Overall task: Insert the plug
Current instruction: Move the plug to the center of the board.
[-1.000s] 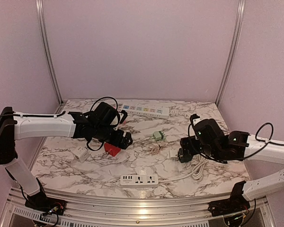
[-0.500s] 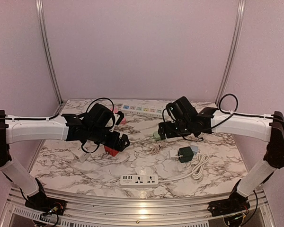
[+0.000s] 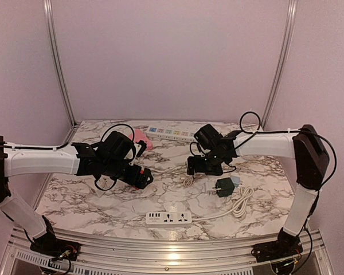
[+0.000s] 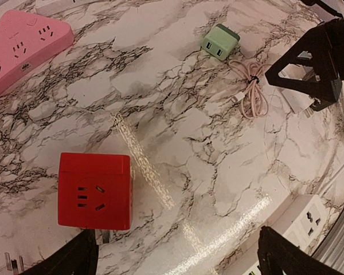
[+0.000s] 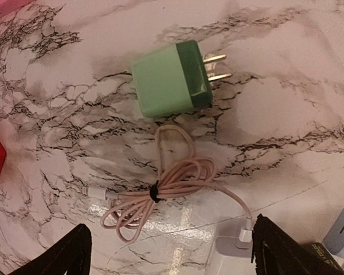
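A light-green plug lies on its side on the marble, its two metal prongs pointing right. My right gripper hovers open just short of it, over a tied pink cable, with nothing between its fingers. The left wrist view also shows the plug far off. A red cube socket sits face up by my left gripper's left finger. The left gripper is open and empty. From above, the right gripper covers the plug and the left gripper covers most of the cube.
A pink triangular socket lies at the back left. A long white strip runs along the back and a short white strip lies at the front. A dark-green plug and a coiled white cord lie right of centre.
My right arm swung from the front right to the middle, over the light-green plug, uncovering the dark-green plug. My left gripper drifted slightly left and nearer.
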Controlling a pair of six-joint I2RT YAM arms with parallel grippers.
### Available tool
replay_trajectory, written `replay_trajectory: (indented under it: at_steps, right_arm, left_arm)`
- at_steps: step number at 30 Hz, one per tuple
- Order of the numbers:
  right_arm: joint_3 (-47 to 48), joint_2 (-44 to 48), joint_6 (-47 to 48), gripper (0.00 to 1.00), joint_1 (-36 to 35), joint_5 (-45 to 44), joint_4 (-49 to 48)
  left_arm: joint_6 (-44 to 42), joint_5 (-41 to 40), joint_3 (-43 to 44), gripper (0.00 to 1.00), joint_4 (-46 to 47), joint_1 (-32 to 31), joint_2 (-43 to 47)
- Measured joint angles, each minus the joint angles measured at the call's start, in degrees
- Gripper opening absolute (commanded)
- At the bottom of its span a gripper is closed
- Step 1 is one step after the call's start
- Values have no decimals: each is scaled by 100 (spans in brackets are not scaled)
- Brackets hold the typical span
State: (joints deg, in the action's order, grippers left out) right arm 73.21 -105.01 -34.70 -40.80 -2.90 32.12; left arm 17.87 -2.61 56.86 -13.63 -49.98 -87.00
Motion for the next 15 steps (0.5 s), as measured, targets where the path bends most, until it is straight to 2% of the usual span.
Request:
replay_trajectory:
  at_steps: [15]
  right_arm:
    - [-1130,498,-219,93,214,46,-90]
  left_arm:
    - [50,-42,-144,99,61,-2,15]
